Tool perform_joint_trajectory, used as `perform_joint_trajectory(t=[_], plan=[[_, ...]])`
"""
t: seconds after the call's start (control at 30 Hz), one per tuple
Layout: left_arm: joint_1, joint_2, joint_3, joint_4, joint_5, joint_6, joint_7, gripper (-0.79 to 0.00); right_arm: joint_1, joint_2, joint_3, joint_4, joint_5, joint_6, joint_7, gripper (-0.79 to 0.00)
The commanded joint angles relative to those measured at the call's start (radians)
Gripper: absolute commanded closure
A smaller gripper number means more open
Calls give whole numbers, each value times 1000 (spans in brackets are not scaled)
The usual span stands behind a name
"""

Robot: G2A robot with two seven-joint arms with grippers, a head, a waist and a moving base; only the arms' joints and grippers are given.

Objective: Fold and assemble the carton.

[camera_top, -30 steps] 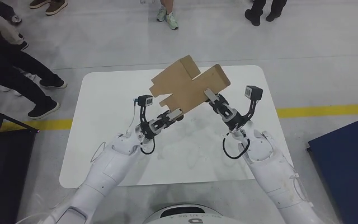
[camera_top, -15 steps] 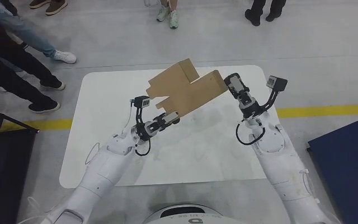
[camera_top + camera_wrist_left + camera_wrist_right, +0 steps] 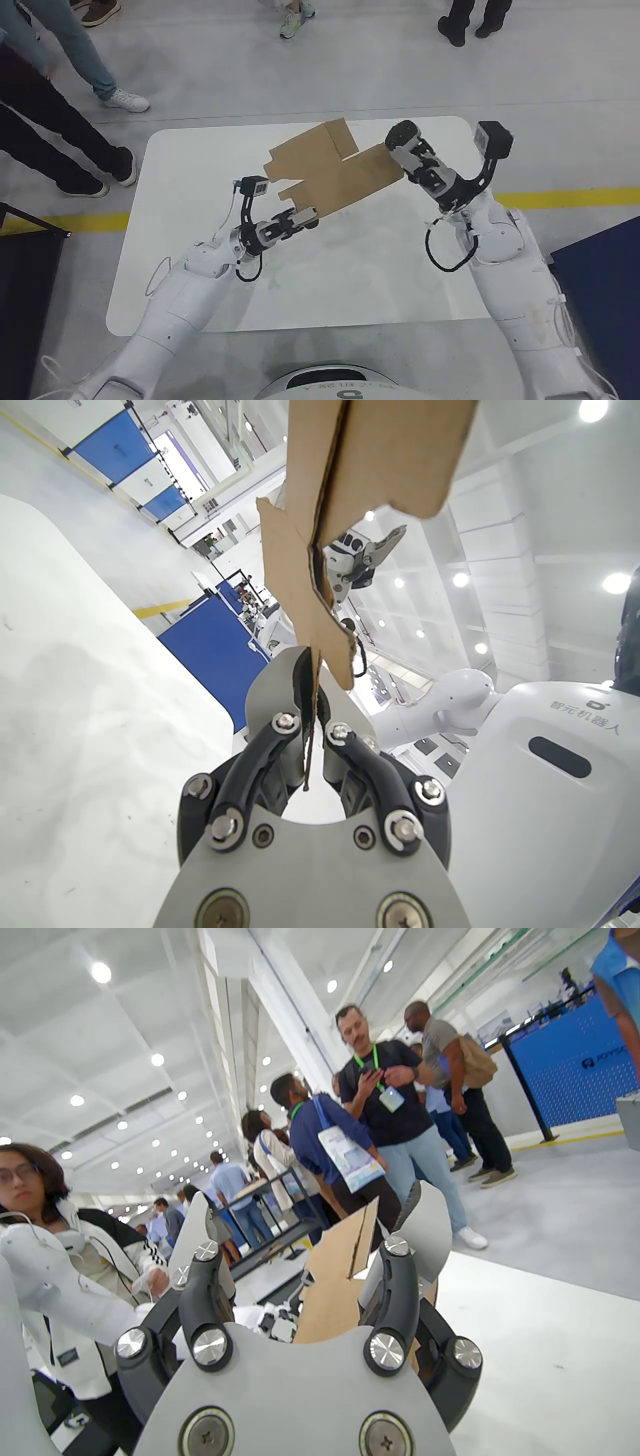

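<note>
I have my left gripper (image 3: 312, 680) pinching one flap of the carton (image 3: 330, 172); right gripper (image 3: 310, 1210) gapes beside it; flat sheet, so I judge all folding remains.

Right gripper (image 3: 309, 1195) spread wide, jaws well apart; flat brown carton (image 3: 340, 1288) rises between them at the gripper's twelve o'clock, crowding one finger (image 3: 425, 1233), contact unclear; a slit runs down its flap; white table (image 3: 525, 1353) beyond, toward two o'clock.

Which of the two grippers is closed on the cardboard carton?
The left gripper: it pinches an edge of the carton, while the right gripper is open.
</note>
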Motion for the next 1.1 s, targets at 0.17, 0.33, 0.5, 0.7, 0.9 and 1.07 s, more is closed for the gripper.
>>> perform_joint_trajectory(t=[0.17,0.33,0.5,0.7,0.9,1.07], plan=[[-2,5,1,0,3,4,-4,0,53,6,-22,43,19,-4,100,-579],[-10,8,1,6,-7,6,-6,0,78,14,-25,61,-21,-1,171,-548],[-20,10,2,16,-12,11,-11,0,88,20,-27,67,-34,1,208,-560],[-39,8,22,30,13,30,-30,0,128,17,-37,96,-101,19,141,-453],[-53,7,35,38,45,32,-32,0,196,13,-89,163,-128,32,176,-493],[-57,9,37,38,59,28,-28,0,247,14,-112,212,-103,39,237,-514]])
